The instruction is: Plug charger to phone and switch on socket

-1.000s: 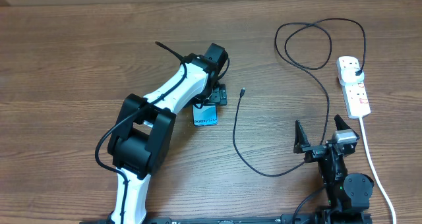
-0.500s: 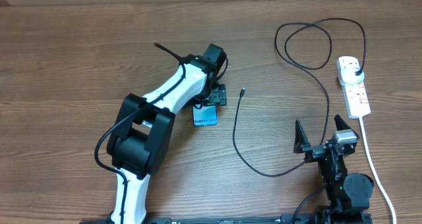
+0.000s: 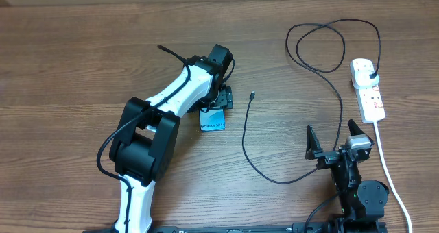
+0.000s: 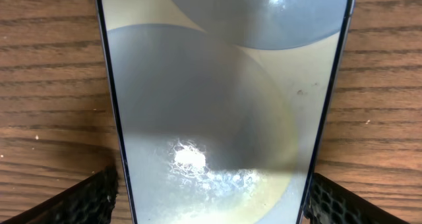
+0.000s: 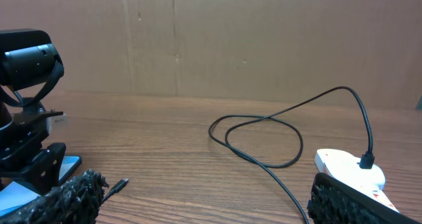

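The phone (image 3: 213, 119) lies flat on the table, blue screen up; in the left wrist view its glossy screen (image 4: 211, 105) fills the frame. My left gripper (image 3: 219, 103) is above its far end, with a black finger beside each long edge (image 4: 211, 201). The charger cable (image 3: 341, 103) loops across the table. Its plug tip (image 3: 252, 94) lies loose to the right of the phone, and its white adapter (image 3: 371, 74) sits in the white socket strip (image 3: 368, 97). My right gripper (image 3: 337, 141) is open and empty near the front edge, level above the table (image 5: 204, 204).
The strip's thick white cord (image 3: 391, 178) runs toward the front right corner. A brown cardboard wall (image 5: 231, 39) stands behind the table. The right wrist view shows the plug tip (image 5: 119, 184), the cable loop (image 5: 257, 135) and the strip (image 5: 346, 166).
My left arm has shifted slightly left and away, and the phone has shifted a little with it. The right arm, cable and strip have not moved.
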Controlling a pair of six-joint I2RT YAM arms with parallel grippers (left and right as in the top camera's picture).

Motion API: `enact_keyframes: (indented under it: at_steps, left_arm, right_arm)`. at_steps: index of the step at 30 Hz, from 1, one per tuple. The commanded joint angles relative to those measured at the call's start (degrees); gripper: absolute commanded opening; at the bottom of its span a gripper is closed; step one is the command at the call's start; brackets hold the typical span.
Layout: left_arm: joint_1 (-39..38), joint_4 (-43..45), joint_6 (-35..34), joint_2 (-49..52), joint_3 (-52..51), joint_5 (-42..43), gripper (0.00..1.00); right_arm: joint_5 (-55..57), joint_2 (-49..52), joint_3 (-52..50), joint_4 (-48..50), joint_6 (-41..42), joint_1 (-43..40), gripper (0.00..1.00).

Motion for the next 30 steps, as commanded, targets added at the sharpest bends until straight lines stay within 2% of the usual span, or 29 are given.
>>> enact_keyframes:
  at_steps: [1, 11, 25, 30]
  left_arm:
    - [0.00, 0.48, -0.52, 1.42, -1.90, 1.95, 0.92]
    - [-0.81, 0.44, -0.76, 1.42, -1.90, 0.94, 0.95]
    - [-0.83, 0.31, -0.79, 1.42, -1.90, 0.96, 0.84]
    - [-0.81, 0.24, -0.76, 1.42, -1.73, 1.16, 0.84]
  right_arm:
    - [0.42, -0.46, -0.59, 0.22, 0.15, -0.15, 1.00]
    - [0.42, -0.46, -0.59, 0.22, 0.15, -0.15, 1.00]
    - [0.42, -0.46, -0.59, 0.22, 0.15, -0.15, 1.00]
    - [0.42, -0.46, -0.59, 0.22, 0.15, -0.15, 1.00]
